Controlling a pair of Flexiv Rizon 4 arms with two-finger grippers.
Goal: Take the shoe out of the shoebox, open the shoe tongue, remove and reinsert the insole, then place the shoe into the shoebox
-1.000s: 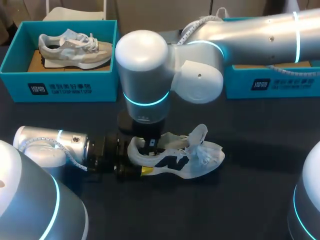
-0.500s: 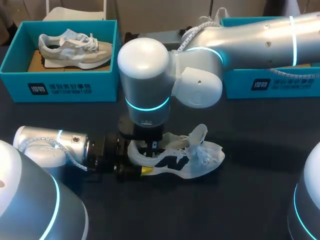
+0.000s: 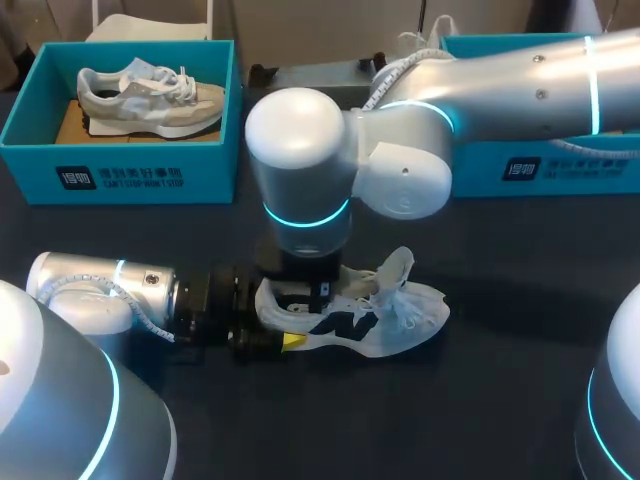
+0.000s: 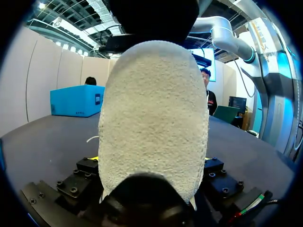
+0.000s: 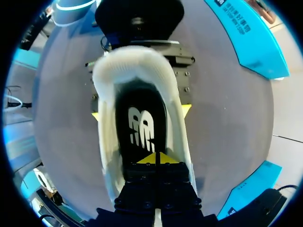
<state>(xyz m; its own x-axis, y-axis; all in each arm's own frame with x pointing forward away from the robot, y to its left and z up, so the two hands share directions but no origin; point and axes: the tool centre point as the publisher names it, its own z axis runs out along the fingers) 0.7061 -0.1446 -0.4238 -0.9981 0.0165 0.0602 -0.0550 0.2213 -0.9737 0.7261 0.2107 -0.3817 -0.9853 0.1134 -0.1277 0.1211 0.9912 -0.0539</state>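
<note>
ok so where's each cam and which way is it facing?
Head: fixed above and behind the robot, looking down on the table; left arm enters left, right arm from the right, over the white shoe.
Left wrist: on the left arm, facing the shoe's heel, held in the left gripper.
Right wrist: above the shoe, looking down into it; right gripper over the insole.
Shared: both wrist views show the shoe and left gripper.

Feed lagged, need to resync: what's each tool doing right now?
Left tool: closed on the shoe at its heel.
Right tool: closed, tips inside the shoe at the insole; whether it grips it cannot be told.
</note>
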